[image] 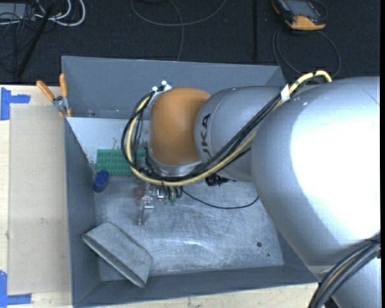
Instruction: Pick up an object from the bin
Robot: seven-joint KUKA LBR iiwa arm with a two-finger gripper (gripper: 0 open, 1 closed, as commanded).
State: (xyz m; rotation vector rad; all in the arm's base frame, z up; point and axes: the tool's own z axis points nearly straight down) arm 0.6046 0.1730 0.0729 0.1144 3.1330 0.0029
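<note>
1. Dark floor (205, 31) behind the bin, strewn with loose wires and playing no part in the pick.
2. Silver arm (321, 172) reaching in from the right, looming over the right half of the bin and bent down to bring the wrist upright above the left-middle of the floor. Judged a pose for coming straight down.
3. Grey metal bin (179, 66), with sloped walls and a scratched bottom, bare in its middle. Walls probably slanted to let loose things slide back inward.
4. Orange cover (173, 130) capping the wrist, ringed by yellow and black cables (244, 140) looped wide, likely to leave slack for turning.
5. Grey slab (119, 252) lying tilted in the near left corner, propped against the wall and well apart from the tool.
6. Green studded block (109, 162) resting at the foot of the left wall, partly tucked behind the cables. Awkward to reach from above, by the look of it.
7. Gripper (144, 210) pointing down over bare floor, below the green block and to the right of the blue piece. Nothing seen in its grasp. Cannot tell whether spread or clenched.
8. Blue cylinder (101, 181), small and on its own just below the green block. Near the gripper but not under it, so a sideways shift probably needed first.
</note>
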